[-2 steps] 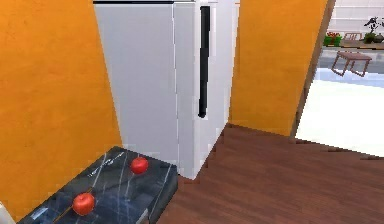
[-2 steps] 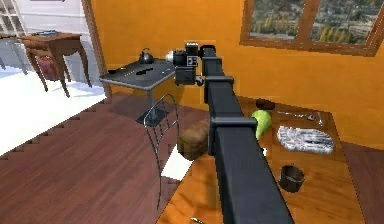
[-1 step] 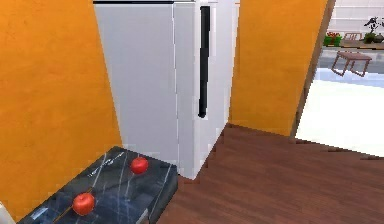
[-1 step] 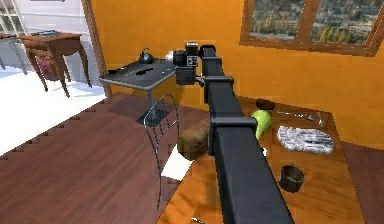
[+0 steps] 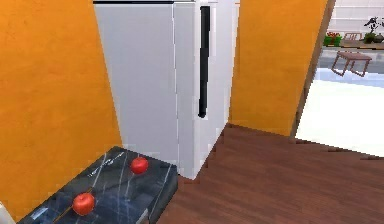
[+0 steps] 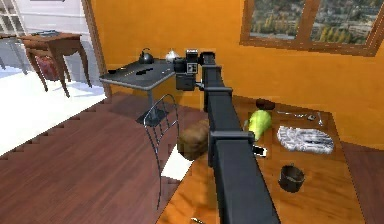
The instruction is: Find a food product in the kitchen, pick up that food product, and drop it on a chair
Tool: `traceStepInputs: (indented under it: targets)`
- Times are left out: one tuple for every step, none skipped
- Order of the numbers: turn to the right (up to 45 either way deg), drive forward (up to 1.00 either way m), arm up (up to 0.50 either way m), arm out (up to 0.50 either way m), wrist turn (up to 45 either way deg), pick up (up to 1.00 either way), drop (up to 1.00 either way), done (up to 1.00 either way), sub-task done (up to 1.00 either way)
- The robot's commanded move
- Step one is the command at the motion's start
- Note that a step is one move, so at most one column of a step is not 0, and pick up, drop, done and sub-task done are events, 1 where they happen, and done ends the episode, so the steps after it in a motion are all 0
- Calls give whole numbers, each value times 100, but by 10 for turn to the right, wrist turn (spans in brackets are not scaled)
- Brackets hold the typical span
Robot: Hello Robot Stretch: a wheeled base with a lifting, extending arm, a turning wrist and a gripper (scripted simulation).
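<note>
Two round red fruits, one (image 5: 139, 165) farther back and one (image 5: 84, 203) nearer, lie on a dark marbled counter (image 5: 110, 185) at the forward view's lower left. In the arm side view the dark arm (image 6: 228, 140) reaches up the picture to the gripper (image 6: 180, 68), which stands at the edge of a small dark table (image 6: 138, 76). I cannot tell whether it holds anything. A thin wire chair (image 6: 160, 115) stands just below that table. On a wooden table (image 6: 330, 185) lie a brown loaf-like lump (image 6: 194, 138) and a green rounded thing (image 6: 261, 122).
A tall white fridge (image 5: 165, 70) stands ahead between orange walls. A doorway at the forward view's right opens to a bright room with a small table (image 5: 350, 62). A kettle (image 6: 146, 56), dark cup (image 6: 291, 178), crumpled silver sheet (image 6: 305, 138) and wooden side table (image 6: 55, 45) stand around.
</note>
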Motion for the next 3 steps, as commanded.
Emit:
traceStepInputs:
  targets:
    - [0,0,-32,0,0,0,0,0,0]
    - [0,0,0,0,0,100,0,0,0]
    - [0,0,10,0,0,0,0,0,0]
